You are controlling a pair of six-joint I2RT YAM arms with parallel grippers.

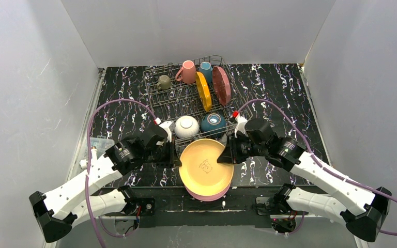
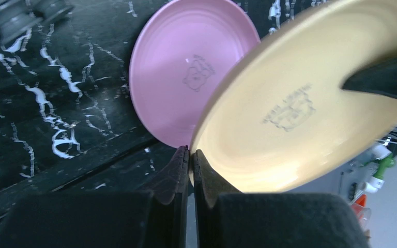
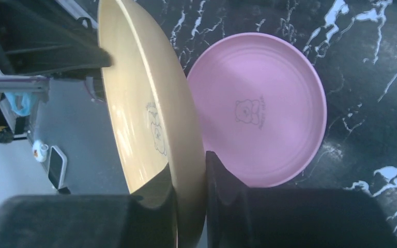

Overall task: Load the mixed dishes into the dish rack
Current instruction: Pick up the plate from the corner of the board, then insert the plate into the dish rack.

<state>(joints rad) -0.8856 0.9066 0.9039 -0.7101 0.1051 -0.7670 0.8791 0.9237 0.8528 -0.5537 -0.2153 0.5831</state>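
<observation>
Just off the near-left corner of the dish rack (image 1: 173,103): left pincer (image 1: 174,155), closed tight, tips meeting at the left rim of a pale yellow plate (image 1: 204,165), the rim caught between them. Inside the rack, toward its far-left corner: olive-grey mug (image 1: 164,81). Along the rack's far edge, further right: pink mug (image 1: 187,71), handle pointing left, and just beside it a teal mug (image 1: 205,68). At the rack's near side, side by side and upturned: white bowl (image 1: 186,126) on the left, dark-blue bowl (image 1: 213,124) on the right. Around the rack's middle, standing on edge among the tines: orange plate (image 1: 203,91), and to its right, also on edge, a dark-red plate (image 1: 221,85). In front of the rack's near edge: the pale yellow plate, lifted and tilted, a small bear print on its face, hanging over a pink plate (image 1: 207,196) lying flat on the black marbled bench (image 1: 274,93) and mostly hidden from above. Cannot tell whether the two plates touch. Off the rack's near-right corner: right pincer (image 1: 226,155), clamped on the right rim of the pale yellow plate, one finger against the inner face and the other against the back.
</observation>
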